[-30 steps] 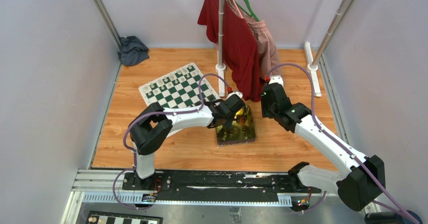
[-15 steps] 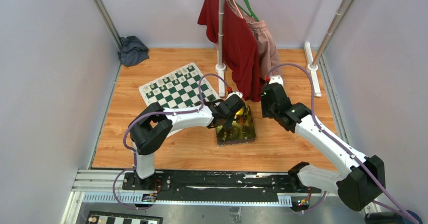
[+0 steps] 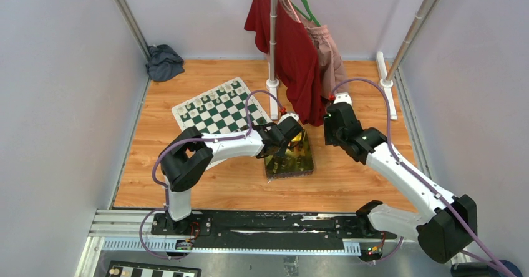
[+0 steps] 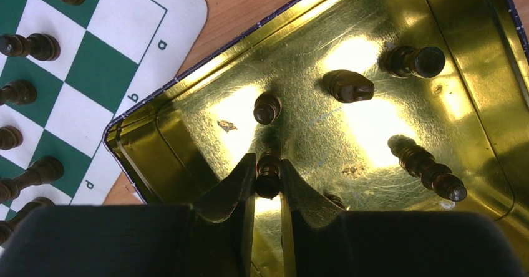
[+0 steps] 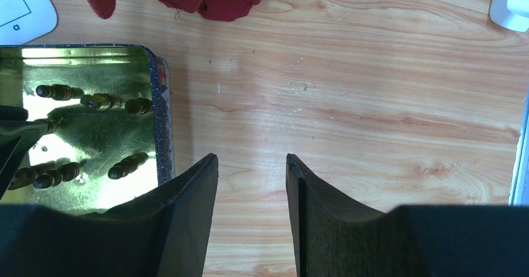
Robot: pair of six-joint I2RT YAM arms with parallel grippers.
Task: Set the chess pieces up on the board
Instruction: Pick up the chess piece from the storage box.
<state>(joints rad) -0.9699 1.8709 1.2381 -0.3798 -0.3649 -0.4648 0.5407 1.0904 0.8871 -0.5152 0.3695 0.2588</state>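
Right now your left jaws are clenching a small dark chessman [image 4: 268,177] down inside the gold tin [image 4: 187,146], with the piece sitting right between their tips. I cannot tell whether it is already clear of the tin floor.

A second dark pawn [image 4: 267,108] is standing just ahead of the tips. A stubby piece [image 4: 349,87] is standing ahead and to the right, and a long turned piece [image 4: 427,168] is standing off to the right. The tin's corner wall is curving close on the left of the jaws. Beyond it, further left, the board [image 4: 106,46] is lying flat with a file of dark men [image 4: 28,45] standing on its near squares.

You are, as I judge it, taking this piece out to carry it to the board. Be lifting straight up first, so the chessman is rising clear of the pawn ahead and of the wall on the left. Only then be swinging left. The tin looks light and shiny, so a jaw catching its rim is likely to drag or tip it. The piece is tiny and is being held only at the very tips, so be moving slowly to stop it pivoting or slipping. Over the board, be lowering onto a free square clear of the standing men. Be releasing only once the base is resting flat.

Your right jaws are released and are hanging over the bare worktop [image 5: 387,102], with the tin just to their left. From there you could be steadying its wall if it starts sliding.
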